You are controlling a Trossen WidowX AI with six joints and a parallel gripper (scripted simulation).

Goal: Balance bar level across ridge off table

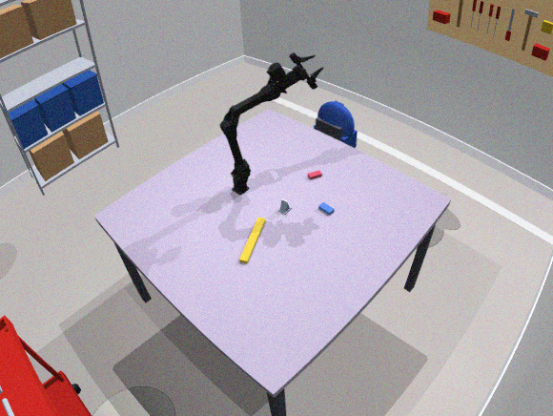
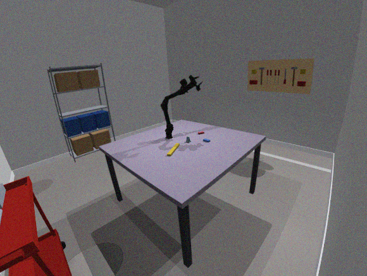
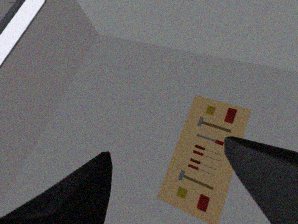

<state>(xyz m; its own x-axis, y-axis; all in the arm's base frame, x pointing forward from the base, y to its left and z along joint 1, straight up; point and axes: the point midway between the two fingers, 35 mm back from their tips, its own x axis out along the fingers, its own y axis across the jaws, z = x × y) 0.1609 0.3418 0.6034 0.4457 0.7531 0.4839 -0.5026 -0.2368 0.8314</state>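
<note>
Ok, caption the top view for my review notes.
Open hand raised high; yellow bar flat on the table, beside the small grey ridge.

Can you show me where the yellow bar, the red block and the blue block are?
Yellow bar point(image 1: 252, 240) point(image 2: 173, 149): top and exterior views, middle of its upper face.
Red block point(image 1: 315, 175) point(image 2: 201, 133): top and exterior views, its middle.
Blue block point(image 1: 326, 208) point(image 2: 206, 140): top and exterior views, its middle.
</note>
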